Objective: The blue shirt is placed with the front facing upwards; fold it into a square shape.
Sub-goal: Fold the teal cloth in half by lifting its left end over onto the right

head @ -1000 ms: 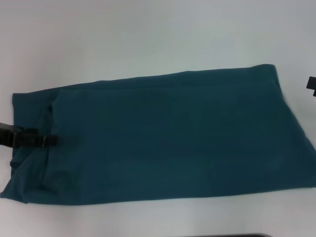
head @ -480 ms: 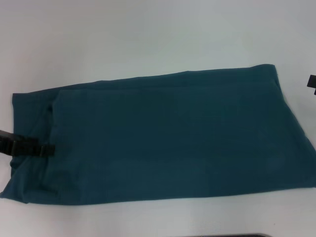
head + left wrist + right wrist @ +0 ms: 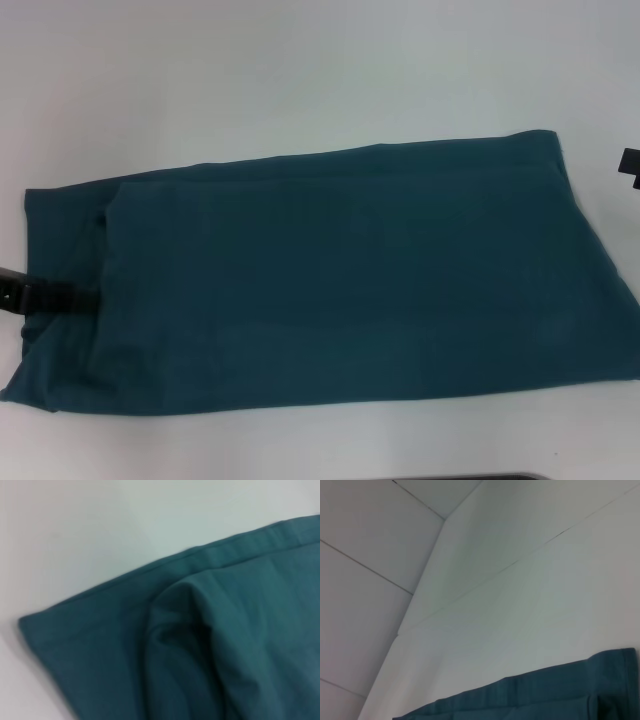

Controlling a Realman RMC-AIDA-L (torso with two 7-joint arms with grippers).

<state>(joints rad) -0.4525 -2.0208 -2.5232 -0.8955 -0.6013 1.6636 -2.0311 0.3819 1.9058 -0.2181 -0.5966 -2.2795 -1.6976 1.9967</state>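
Since the earlier frames the left tool (image 3: 75, 297) has slid outward toward the shirt's left end, its dark tip pulling away from the inner fold edge it sat against before. It lies low on the blue shirt (image 3: 330, 280), and whether its fingers are apart or together cannot be told from these views.

From that tool, the blue shirt stretches away to the right as a long, flat band across the white worktop (image 3: 300, 80), its left end directly under the tool and its far end close to the right tool (image 3: 630, 165), which sits just off the cloth at the frame edge, its state also impossible to tell.

As a judgement, the lengthwise folds look done: no sleeves stick out, and a tucked layer shows as a raised edge just beyond the left tool. What remains appears to be folding the band across its length to make a square.

No print or neckline shows, so they are presumably folded inside or underneath. The right edge of the shirt is cut off by the frame, and both tools are only partly visible.
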